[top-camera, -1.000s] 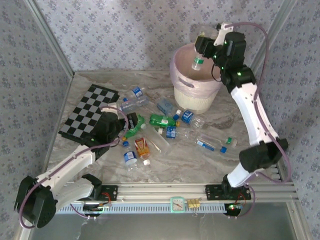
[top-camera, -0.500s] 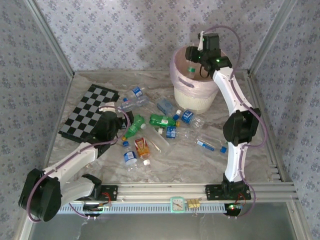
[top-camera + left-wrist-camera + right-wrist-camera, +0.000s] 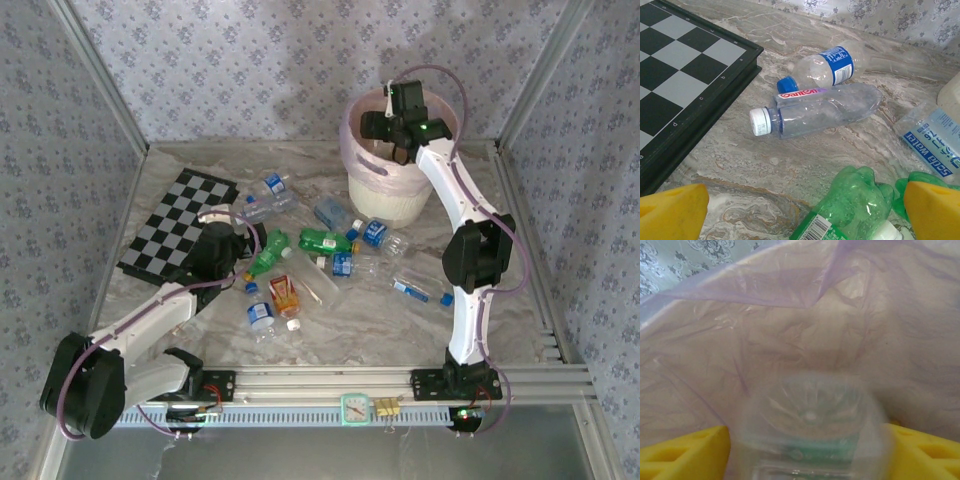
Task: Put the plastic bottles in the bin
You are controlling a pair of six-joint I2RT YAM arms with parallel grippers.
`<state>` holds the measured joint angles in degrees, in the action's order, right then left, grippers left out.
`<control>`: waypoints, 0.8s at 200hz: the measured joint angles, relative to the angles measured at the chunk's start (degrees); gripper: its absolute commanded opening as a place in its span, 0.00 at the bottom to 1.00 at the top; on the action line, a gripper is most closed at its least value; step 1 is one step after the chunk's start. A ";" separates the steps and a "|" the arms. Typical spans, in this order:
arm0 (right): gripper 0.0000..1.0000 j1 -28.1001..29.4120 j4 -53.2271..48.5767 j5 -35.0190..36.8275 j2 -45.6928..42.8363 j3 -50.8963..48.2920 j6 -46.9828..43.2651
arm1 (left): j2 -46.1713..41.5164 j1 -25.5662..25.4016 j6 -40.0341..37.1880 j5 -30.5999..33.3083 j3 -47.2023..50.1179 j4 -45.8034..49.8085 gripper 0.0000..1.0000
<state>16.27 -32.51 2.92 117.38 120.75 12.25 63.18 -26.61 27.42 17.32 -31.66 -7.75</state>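
My right gripper hangs inside the mouth of the white bin, open. A clear bottle with a green label sits blurred between its yellow fingers, base toward the pink bag lining. My left gripper is open and well above the table, near a green bottle lying there. Several more plastic bottles lie scattered mid-table: a second green one, an orange-red one, a clear white-capped one and a blue-labelled one.
A black-and-white checkered board lies at the left, its edge close to my left gripper. A clear bottle with a blue-and-white soda water label lies right of the green bottle. Wallpapered walls close in the table on three sides.
My right arm lowered the clear bottle into the mouth of the bin and its jaws widened. My left gripper edged slightly left, still open.
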 measured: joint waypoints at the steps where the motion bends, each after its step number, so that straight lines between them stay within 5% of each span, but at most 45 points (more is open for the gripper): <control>1: 0.85 0.00 -0.04 0.00 0.00 0.04 0.02 | 0.00 0.00 0.02 0.00 0.00 0.00 1.00; 84: 1.00 0.63 -3.72 0.28 -8.24 1.44 -2.29 | 0.00 0.00 -0.24 -1.46 0.00 0.02 1.00; 160: 1.00 6.62 2.38 -1.70 -33.94 -27.19 -2.64 | 10.40 5.01 -9.60 -5.09 -13.14 3.61 1.00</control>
<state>22.90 -30.13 1.21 83.44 93.56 9.61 73.58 -21.61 17.82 12.23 -44.80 -4.14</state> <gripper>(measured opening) 0.998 0.998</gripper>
